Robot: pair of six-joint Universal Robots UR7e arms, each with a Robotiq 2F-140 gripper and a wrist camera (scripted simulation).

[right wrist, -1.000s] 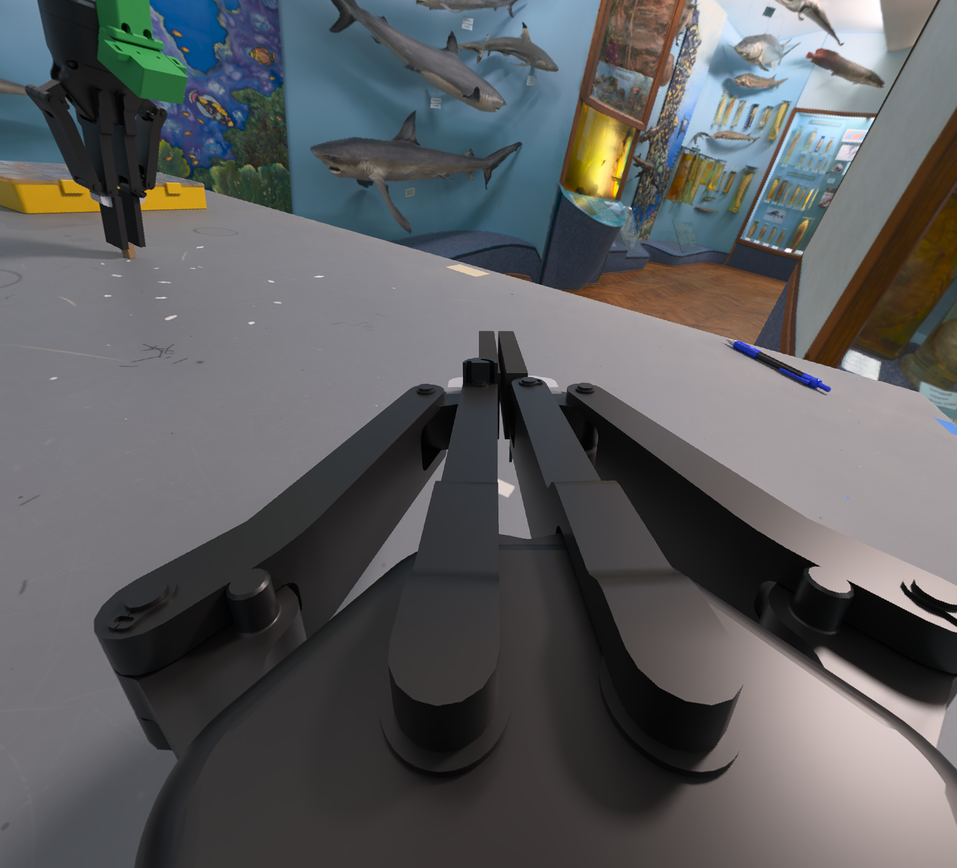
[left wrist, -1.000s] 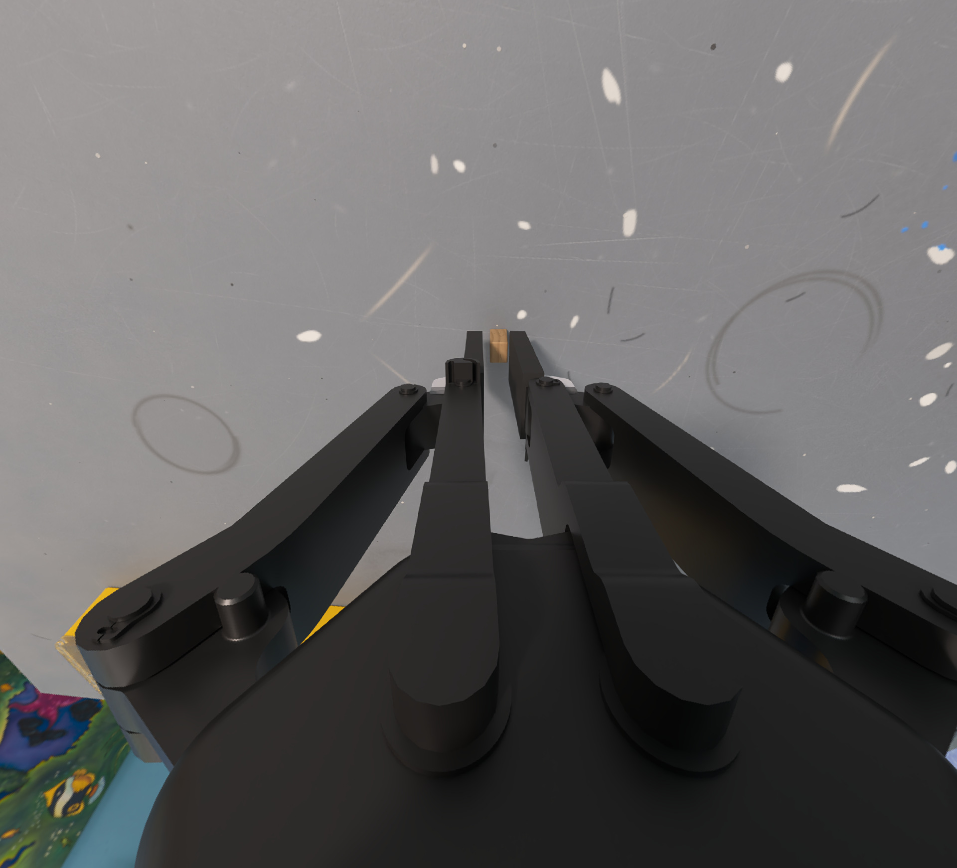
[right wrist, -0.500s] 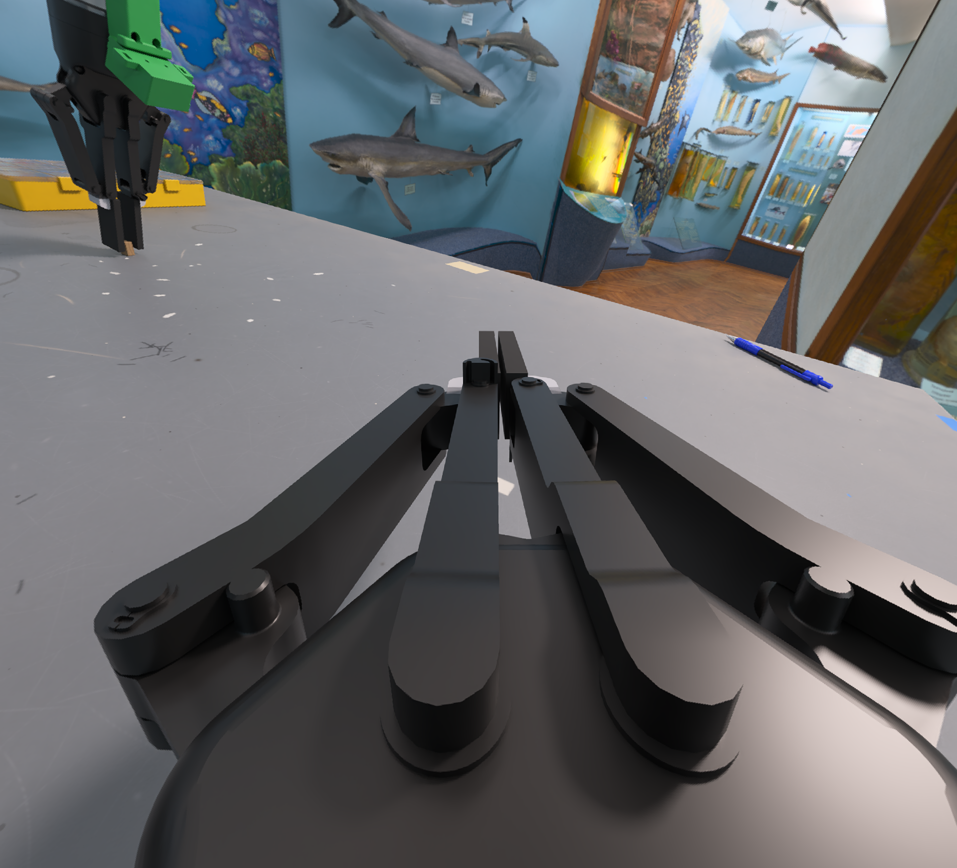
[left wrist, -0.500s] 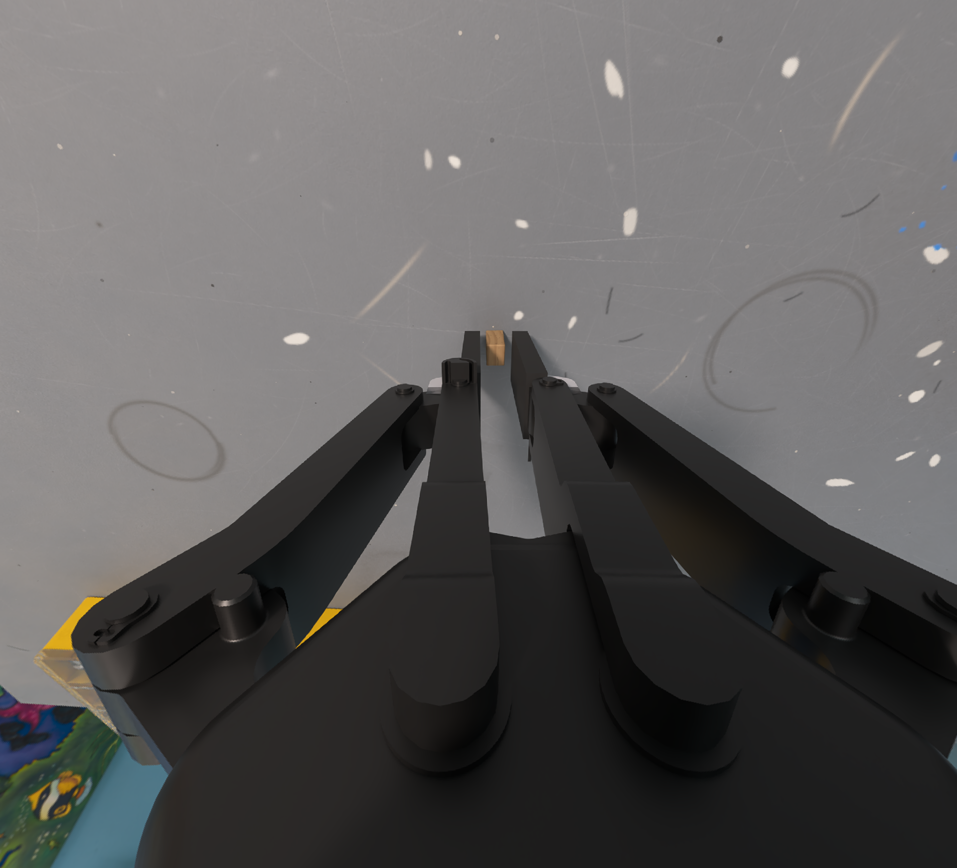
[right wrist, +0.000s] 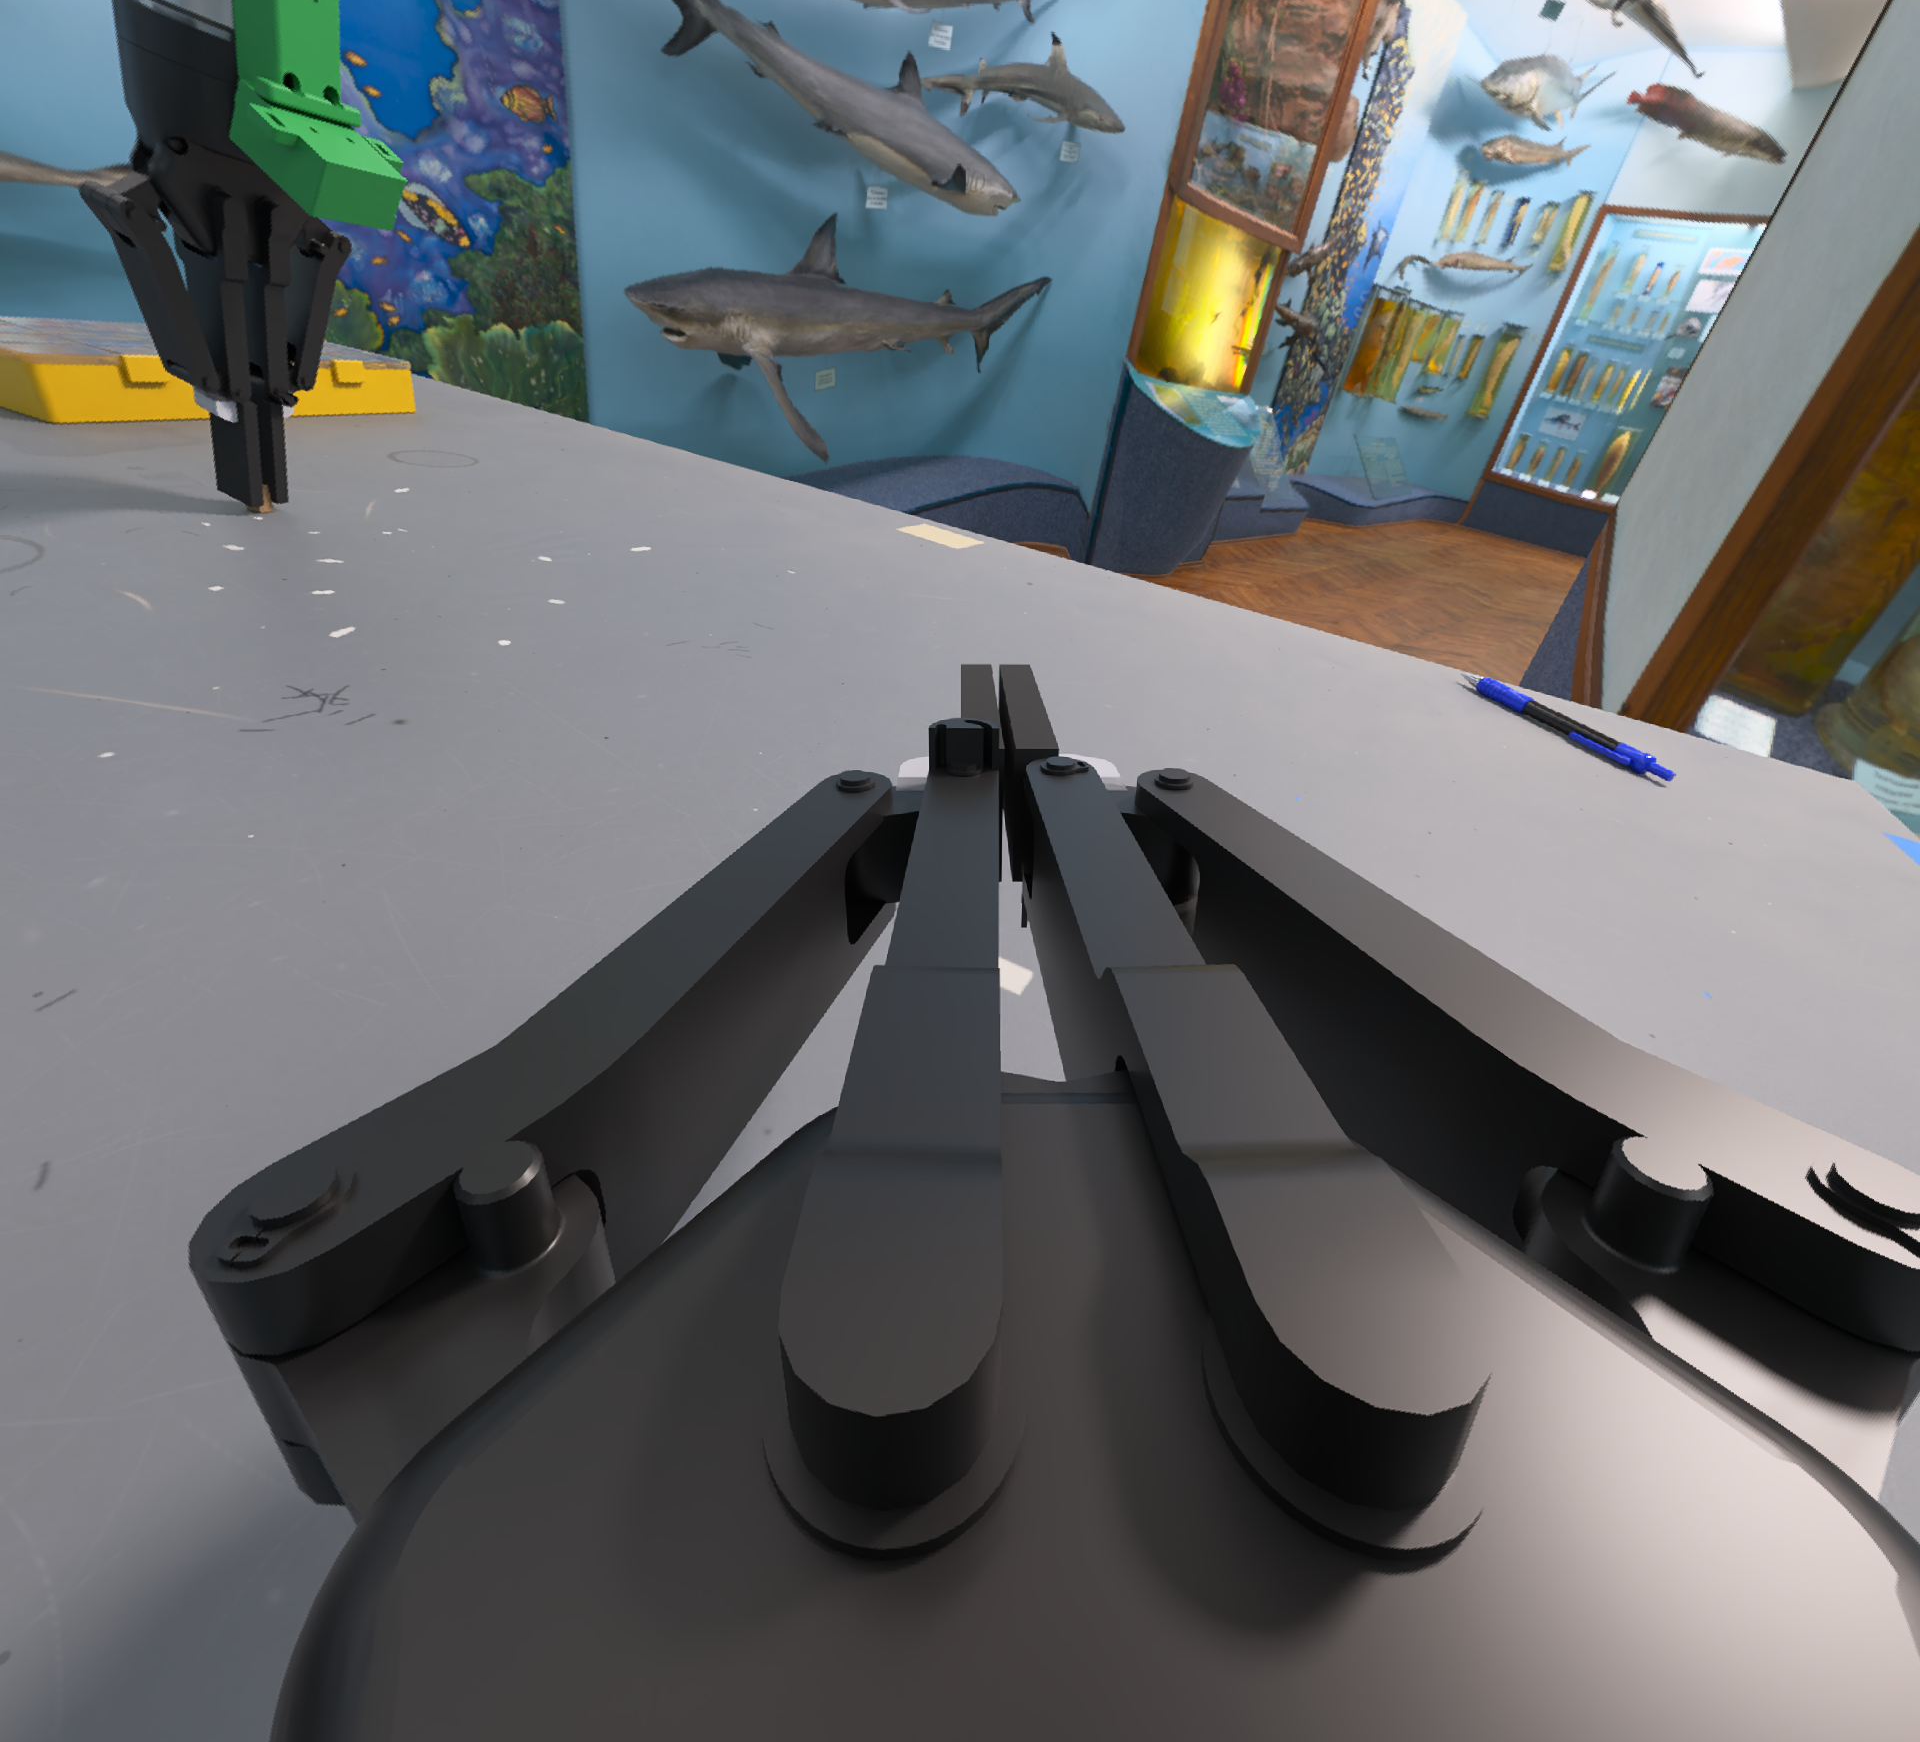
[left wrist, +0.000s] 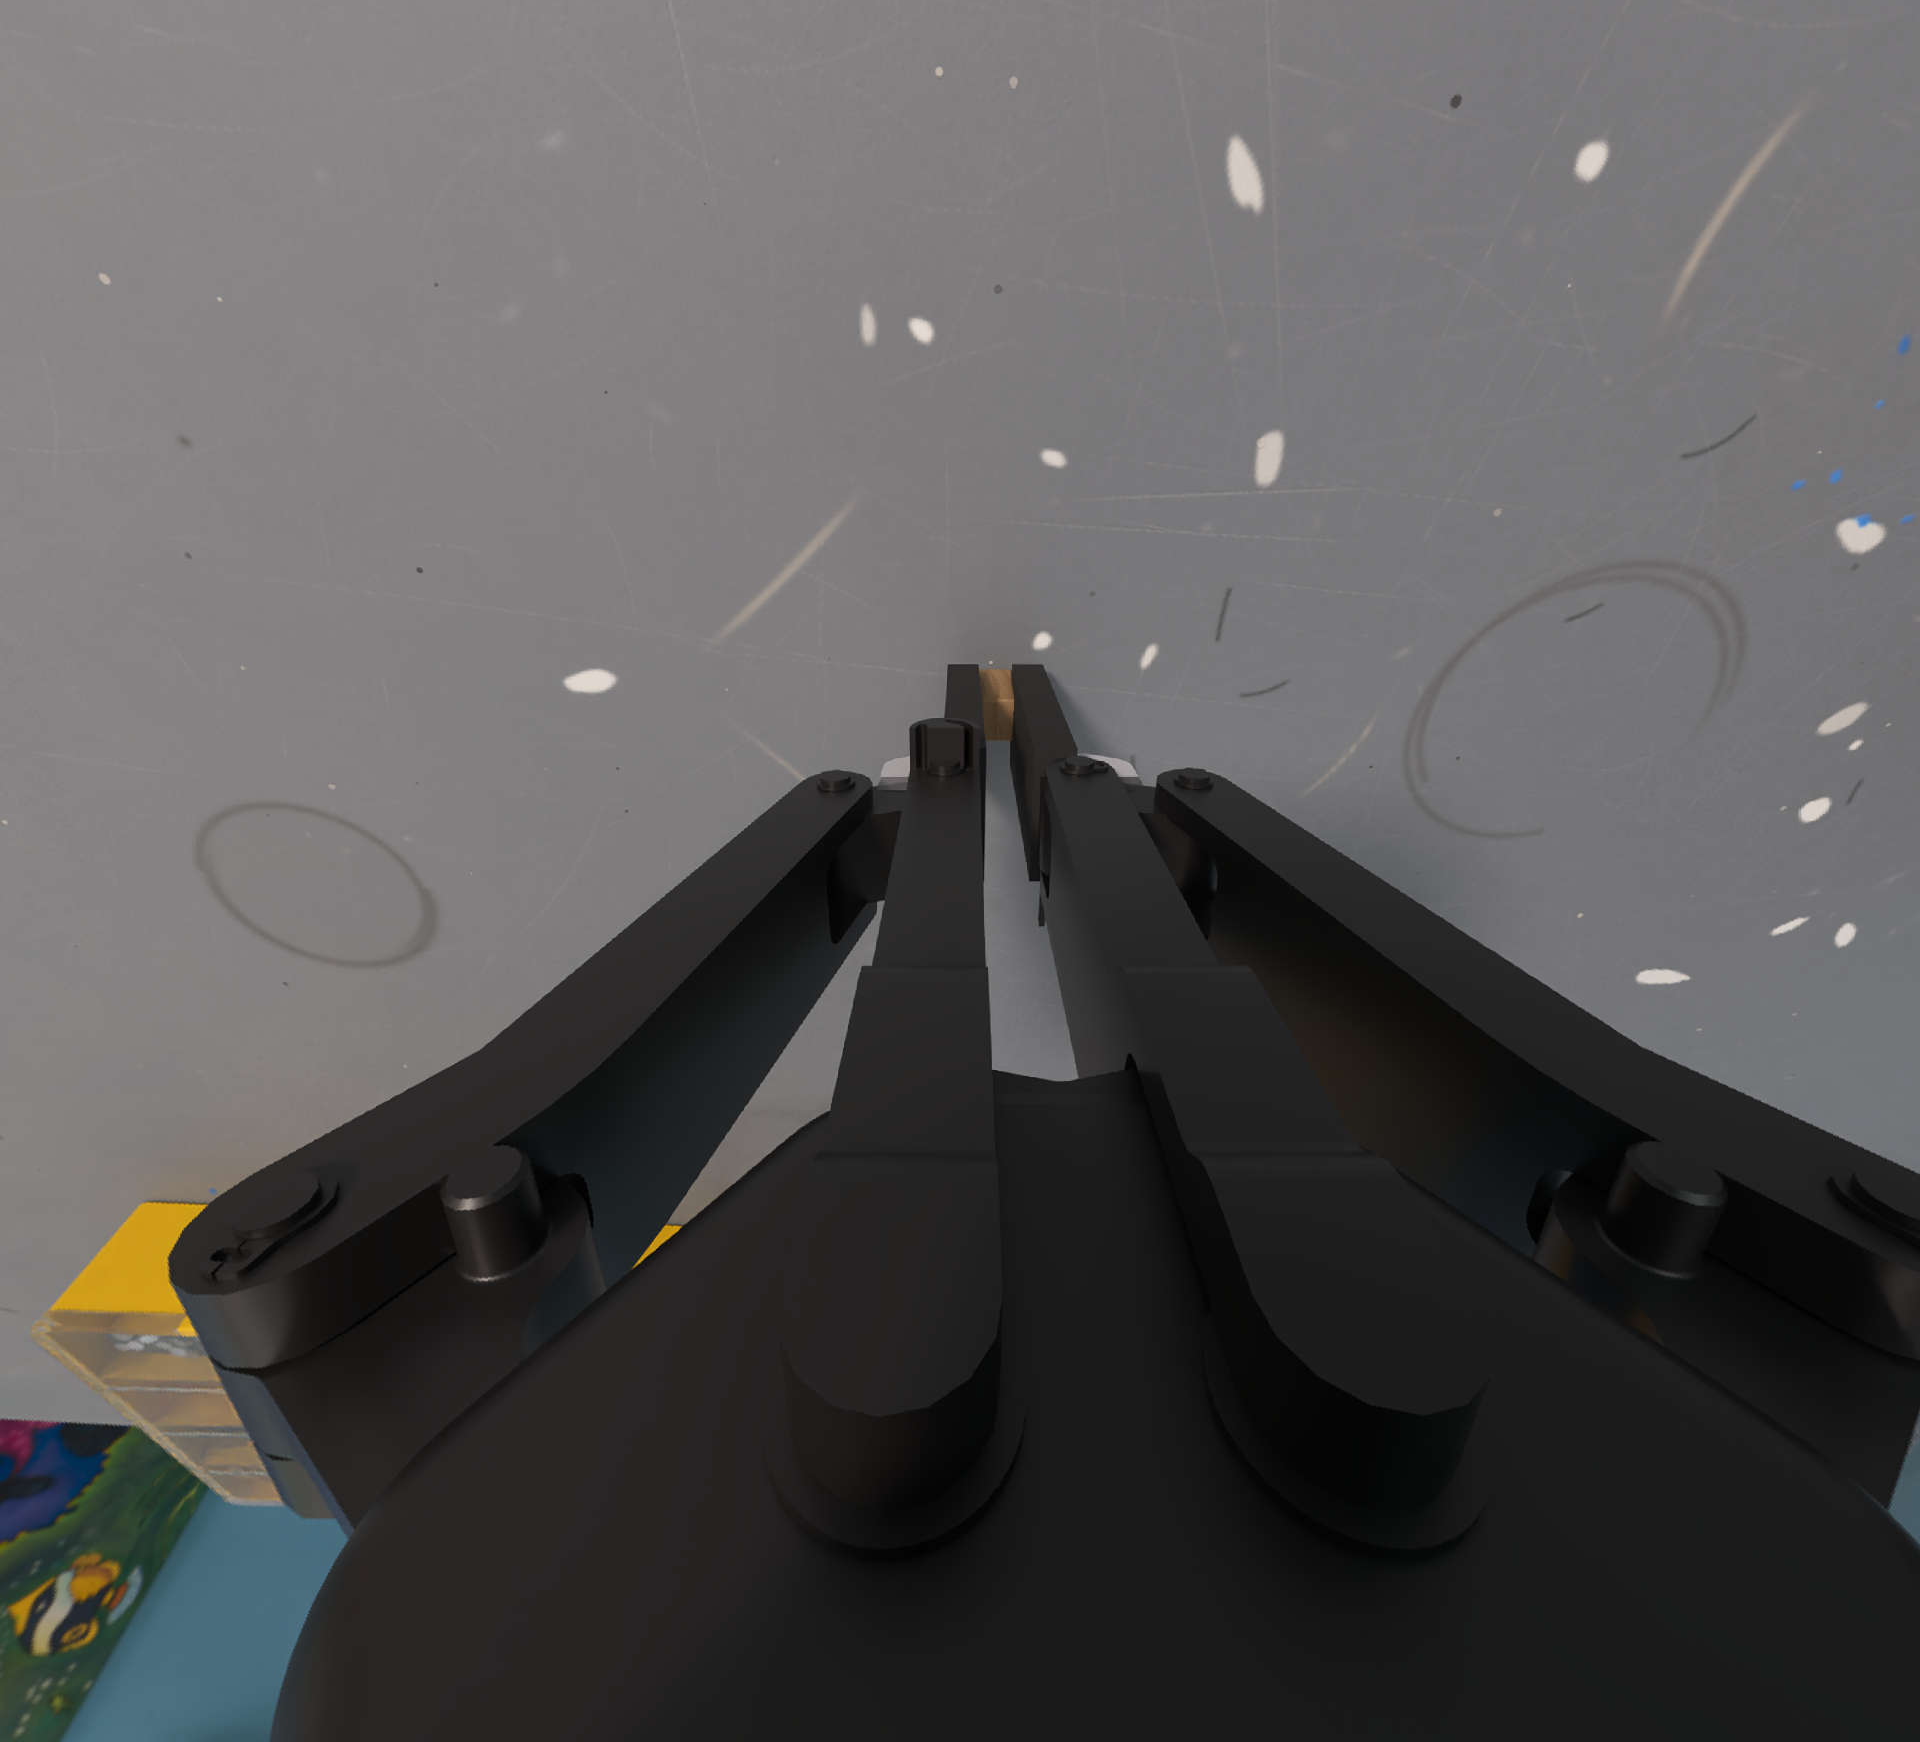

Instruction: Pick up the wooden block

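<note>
The small tan wooden block (left wrist: 995, 703) sits between the fingertips of my left gripper (left wrist: 995, 690), which points down at the grey table (left wrist: 623, 342). The jaws are closed onto the block's two sides. In the right wrist view the left gripper (right wrist: 252, 487) stands upright at the far left with its tips at the table surface, and a sliver of the block (right wrist: 263, 505) shows at the bottom. My right gripper (right wrist: 997, 695) is shut and empty, low over the table and far from the block.
A yellow tray (right wrist: 104, 388) lies behind the left gripper at the table's back edge and also shows in the left wrist view (left wrist: 125, 1277). A blue pen (right wrist: 1569, 726) lies near the table's right edge. The table edge (right wrist: 935, 539) runs diagonally beyond both grippers.
The left gripper's fingers have narrowed from a small gap around the block to touching its sides. The left arm shifted slightly. The right gripper has not moved.
</note>
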